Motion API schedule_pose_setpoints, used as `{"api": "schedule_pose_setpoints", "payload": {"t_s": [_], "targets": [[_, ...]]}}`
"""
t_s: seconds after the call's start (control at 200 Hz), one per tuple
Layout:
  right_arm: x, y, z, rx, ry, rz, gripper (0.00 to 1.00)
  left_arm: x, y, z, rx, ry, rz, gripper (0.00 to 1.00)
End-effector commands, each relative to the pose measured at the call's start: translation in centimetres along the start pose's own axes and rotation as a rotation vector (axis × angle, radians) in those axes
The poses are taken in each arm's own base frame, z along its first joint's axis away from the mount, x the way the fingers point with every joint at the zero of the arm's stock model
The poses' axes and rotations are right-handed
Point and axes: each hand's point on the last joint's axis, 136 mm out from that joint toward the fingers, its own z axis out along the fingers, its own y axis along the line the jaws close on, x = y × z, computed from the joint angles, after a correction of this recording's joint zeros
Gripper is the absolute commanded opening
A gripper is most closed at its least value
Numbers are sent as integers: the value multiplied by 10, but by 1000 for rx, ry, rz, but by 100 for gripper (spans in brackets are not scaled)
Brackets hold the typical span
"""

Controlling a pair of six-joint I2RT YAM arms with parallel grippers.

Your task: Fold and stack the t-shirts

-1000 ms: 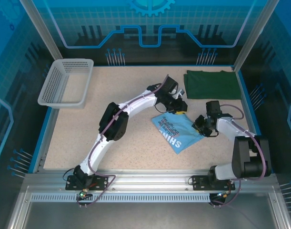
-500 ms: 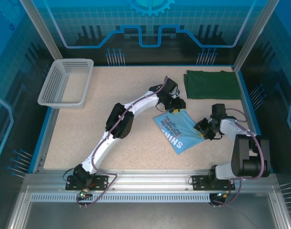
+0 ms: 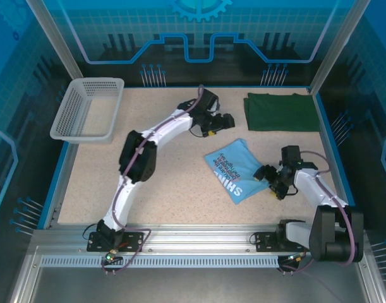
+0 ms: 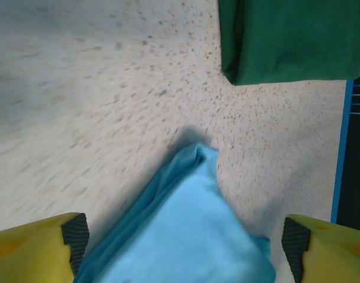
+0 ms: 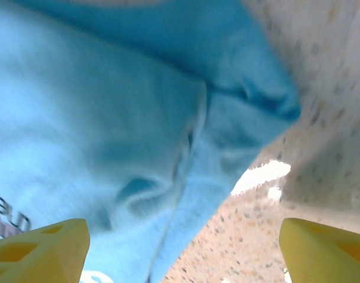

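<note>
On the speckled bench (image 3: pixel 180 189), the light-blue t-shirt (image 3: pixel 234 169) lies folded into a rough diamond right of centre, with its white lettering facing up. The dark green t-shirt (image 3: pixel 282 112) lies folded flat in the far right corner, well apart from the blue one. A white mesh basket (image 3: pixel 69 117) sits at the far left corner.

The left end effector (image 3: pixel 225 120) hangs over bare bench beyond the blue shirt's far corner, to the left of the green shirt and touching neither. In its wrist view the left end effector (image 4: pixel 185 239) shows yellow fingertips (image 4: pixel 76 236) spread wide at the bottom corners. A folded corner of the blue shirt (image 4: pixel 191 230) lies on the bench below the gap, and the green shirt's folded edge (image 4: pixel 291 41) is at upper right. The jaws are wide open and hold nothing.

The right end effector (image 3: pixel 267 177) sits just beside the blue shirt's right edge. Its wrist view is blurred, but the right end effector (image 5: pixel 182 247) has yellow fingers (image 5: pixel 44 247) far apart. Rumpled blue cloth (image 5: pixel 109 118) spans the space ahead, and speckled bench shows at lower right. Its jaws also stand wide, closed on nothing.
</note>
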Motion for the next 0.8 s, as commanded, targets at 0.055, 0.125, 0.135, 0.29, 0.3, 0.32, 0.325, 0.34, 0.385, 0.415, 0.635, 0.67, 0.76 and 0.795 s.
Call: {"api": "schedule_pose_setpoints", "payload": {"t_s": [0.055, 0.125, 0.135, 0.29, 0.3, 0.32, 0.325, 0.34, 0.385, 0.415, 0.635, 0.67, 0.76, 0.795], "targets": [[16, 5, 17, -1, 23, 29, 86, 16, 16, -65, -96, -81, 109, 90], [15, 15, 25, -4, 24, -2, 84, 36, 36, -73, -131, -54, 99, 91], [16, 17, 27, -4, 27, -9, 84, 39, 39, -73, -136, -48, 96, 91], [15, 38, 41, 40, 43, -95, 79, 76, 73, -84, -184, 10, 65, 91], [15, 38, 42, 43, 46, -95, 79, 78, 74, -84, -184, 12, 64, 91], [15, 39, 43, 46, 46, -96, 77, 80, 76, -86, -187, 16, 61, 91], [15, 39, 43, 48, 46, -97, 77, 81, 77, -86, -187, 17, 60, 91], [16, 38, 44, 56, 46, -94, 75, 83, 78, -87, -189, 20, 59, 91], [15, 37, 45, 72, 40, -91, 70, 88, 82, -89, -194, 28, 58, 91], [13, 36, 46, 82, 34, -87, 65, 90, 83, -90, -196, 30, 58, 91], [5, 54, 35, 41, 3, -119, 60, 91, 77, -101, -188, 32, 88, 91], [5, 56, 33, 40, 5, -123, 62, 90, 75, -104, -188, 30, 96, 91], [6, 57, 30, 28, 0, -119, 64, 89, 74, -109, -190, 20, 112, 91], [7, 58, 28, 16, -6, -117, 64, 89, 73, -110, -191, 18, 117, 91]]}}
